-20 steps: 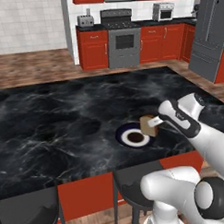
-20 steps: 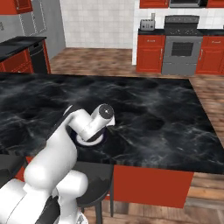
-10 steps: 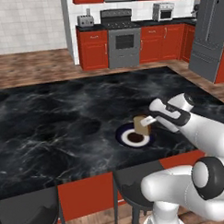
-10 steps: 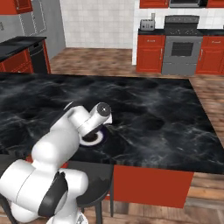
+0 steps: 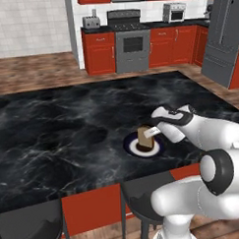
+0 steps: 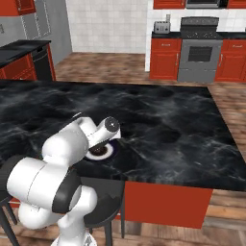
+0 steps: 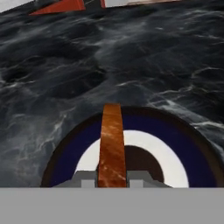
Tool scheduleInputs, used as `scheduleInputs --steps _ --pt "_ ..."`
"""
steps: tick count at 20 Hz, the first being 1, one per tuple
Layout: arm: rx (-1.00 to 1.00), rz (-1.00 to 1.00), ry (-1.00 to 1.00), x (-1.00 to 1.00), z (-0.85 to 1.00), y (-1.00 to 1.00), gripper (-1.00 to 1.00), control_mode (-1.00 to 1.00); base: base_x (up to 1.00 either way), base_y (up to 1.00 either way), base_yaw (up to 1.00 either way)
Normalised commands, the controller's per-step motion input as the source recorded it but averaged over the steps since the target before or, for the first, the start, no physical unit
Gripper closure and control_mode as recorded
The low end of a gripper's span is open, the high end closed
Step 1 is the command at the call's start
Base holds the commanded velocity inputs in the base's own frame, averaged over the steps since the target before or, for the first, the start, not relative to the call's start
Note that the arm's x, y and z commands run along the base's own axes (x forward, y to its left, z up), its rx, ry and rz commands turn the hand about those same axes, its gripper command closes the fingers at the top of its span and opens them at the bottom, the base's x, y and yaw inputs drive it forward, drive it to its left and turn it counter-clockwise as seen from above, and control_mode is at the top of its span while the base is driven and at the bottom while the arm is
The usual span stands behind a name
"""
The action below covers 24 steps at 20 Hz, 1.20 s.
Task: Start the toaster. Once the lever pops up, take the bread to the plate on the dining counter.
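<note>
Over the dining counter, the gripper pinches the bread on edge, directly above the plate, crust running away from the hand

Red cabinets line the far wall, black tops across them, a steel range set between. White tile covers the wall on the left, and wood flooring runs warm brown across the room. A grey fridge stands tall at right. Dark stools sit low in the foreground. Even, flat light throughout.
</note>
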Motion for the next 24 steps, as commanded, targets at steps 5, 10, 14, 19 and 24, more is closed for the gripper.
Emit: scheduleInputs --steps 5,10,14,19,24 --pt "0.05 0.0 0.0 0.16 -0.31 0.0 1.0 -1.0 0.0 0.0 0.0" --pt "0.0 0.0 0.0 0.0 -0.14 0.0 1.0 -1.0 0.0 0.0 0.0" --pt "0.0 0.0 -0.08 -0.16 -0.05 0.0 1.0 -1.0 0.0 0.0 0.0" --pt "0.0 0.0 -0.08 -0.21 -0.05 0.01 1.0 -1.0 0.0 0.0 0.0" --pt "0.0 0.0 0.0 -0.1 -0.11 0.03 1.0 -1.0 0.0 0.0 0.0"
